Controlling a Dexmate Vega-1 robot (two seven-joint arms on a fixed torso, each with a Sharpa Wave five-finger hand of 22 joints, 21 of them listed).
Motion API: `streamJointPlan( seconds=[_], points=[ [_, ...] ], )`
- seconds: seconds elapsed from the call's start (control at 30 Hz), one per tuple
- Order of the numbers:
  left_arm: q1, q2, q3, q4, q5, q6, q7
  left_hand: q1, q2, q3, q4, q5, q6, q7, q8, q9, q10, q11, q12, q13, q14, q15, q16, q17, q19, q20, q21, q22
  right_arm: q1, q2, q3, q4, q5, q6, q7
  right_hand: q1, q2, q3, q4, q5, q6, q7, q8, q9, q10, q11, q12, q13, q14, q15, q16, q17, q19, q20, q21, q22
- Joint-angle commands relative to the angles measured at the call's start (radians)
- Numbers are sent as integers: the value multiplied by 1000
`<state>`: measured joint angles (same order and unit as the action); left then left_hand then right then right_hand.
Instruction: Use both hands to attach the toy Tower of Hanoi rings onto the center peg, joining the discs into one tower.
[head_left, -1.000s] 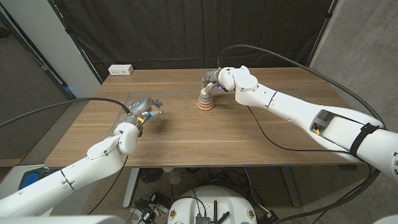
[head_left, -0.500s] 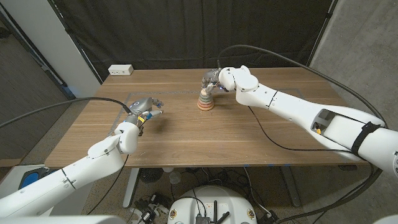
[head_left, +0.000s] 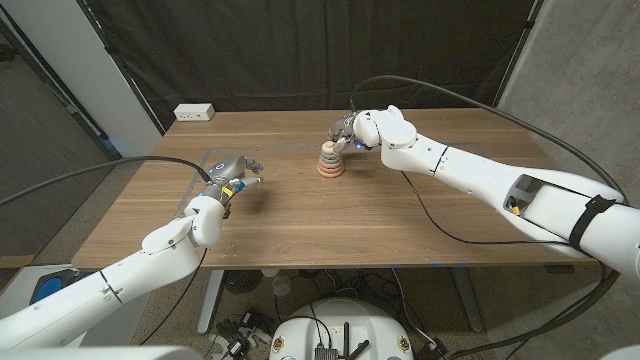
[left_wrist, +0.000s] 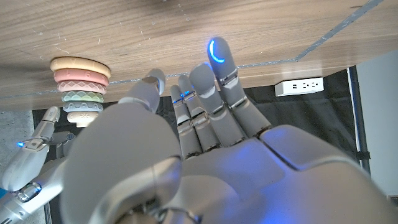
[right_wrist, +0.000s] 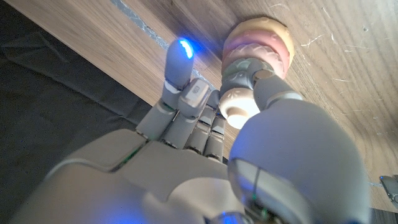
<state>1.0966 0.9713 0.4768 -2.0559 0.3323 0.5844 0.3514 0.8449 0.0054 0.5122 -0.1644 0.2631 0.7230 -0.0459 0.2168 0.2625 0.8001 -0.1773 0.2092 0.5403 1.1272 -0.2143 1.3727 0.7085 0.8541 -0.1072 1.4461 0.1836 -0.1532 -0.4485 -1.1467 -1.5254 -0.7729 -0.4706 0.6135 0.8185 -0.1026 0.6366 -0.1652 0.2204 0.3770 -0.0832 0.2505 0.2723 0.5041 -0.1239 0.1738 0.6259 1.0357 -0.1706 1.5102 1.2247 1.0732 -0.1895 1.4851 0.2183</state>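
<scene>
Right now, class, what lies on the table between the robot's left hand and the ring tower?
Only bare wood: in the head view nothing sits between the left hand and the ring tower.

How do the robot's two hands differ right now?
The right hand is at the ring tower near the table's far side, fingers around its top; the left hand hovers apart from it, nearer the table's left side, holding nothing. Both are grey with blue-lit fingertips.
</scene>
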Motion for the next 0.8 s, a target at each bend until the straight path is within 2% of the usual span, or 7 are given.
streamJointPlan(
  seconds=[0.03,0.33,0.37,0.43,0.47,0.8],
  points=[
    [0,0,0,-2,2,1,2,-9,0,9,-3,-1,9,4,-2,3,7,-3,5,5,-5,-4,3,0,-7,-103,5,2,-7,-16,11,-36,-30,-8,20,2,-12,6,-1,-4,-18,3,-10,1,-14,6,4,-2,-18,-46,-13,-6,-6,-32,-7,0],
    [4,0,-2,-7,2,3,5,-9,0,10,-3,-1,12,3,-2,4,9,-1,5,7,-3,-4,6,1,-8,-102,5,2,-46,-49,49,-97,-41,-24,-4,-2,-15,7,1,-8,-29,7,-16,0,-27,4,7,-7,-25,-46,-18,-4,-12,-32,-9,-2],
    [5,1,-3,-7,2,2,5,-9,1,11,-3,-1,13,4,-2,4,10,0,6,7,-1,-4,8,3,-8,-103,5,2,-54,-56,57,-106,-39,-22,-16,-3,-15,6,1,-9,-27,4,-15,0,-28,3,7,-8,-25,-46,-18,-3,-12,-32,-10,-2],
    [6,0,-4,-7,1,2,7,-10,0,11,-3,-1,13,4,-2,4,9,-2,5,8,0,-4,9,3,-8,-102,6,2,-70,-68,71,-125,-37,-25,-29,-8,-17,7,3,-12,-1,-23,-6,-1,-25,-8,13,-13,-27,-46,-18,1,-17,-31,-10,-1],
    [6,0,-4,-8,1,2,7,-10,0,11,-3,-1,13,4,-2,4,9,-2,5,8,-3,-4,6,1,-8,-102,6,2,-79,-75,77,-136,-39,-28,-36,-9,-17,7,3,-13,5,-25,-4,-1,-25,-13,14,-15,-35,-46,-25,-4,-17,-31,-9,1],
    [10,0,-12,4,-11,-15,12,-11,0,13,-3,-1,0,1,-8,5,-1,-1,-1,8,-10,-4,2,-5,-9,-103,7,2,-173,-143,140,-263,-88,-80,-98,-6,-10,12,2,-15,34,-20,4,-3,0,-27,25,-26,-38,-46,-26,-2,-28,-31,-10,0]
  ],
)
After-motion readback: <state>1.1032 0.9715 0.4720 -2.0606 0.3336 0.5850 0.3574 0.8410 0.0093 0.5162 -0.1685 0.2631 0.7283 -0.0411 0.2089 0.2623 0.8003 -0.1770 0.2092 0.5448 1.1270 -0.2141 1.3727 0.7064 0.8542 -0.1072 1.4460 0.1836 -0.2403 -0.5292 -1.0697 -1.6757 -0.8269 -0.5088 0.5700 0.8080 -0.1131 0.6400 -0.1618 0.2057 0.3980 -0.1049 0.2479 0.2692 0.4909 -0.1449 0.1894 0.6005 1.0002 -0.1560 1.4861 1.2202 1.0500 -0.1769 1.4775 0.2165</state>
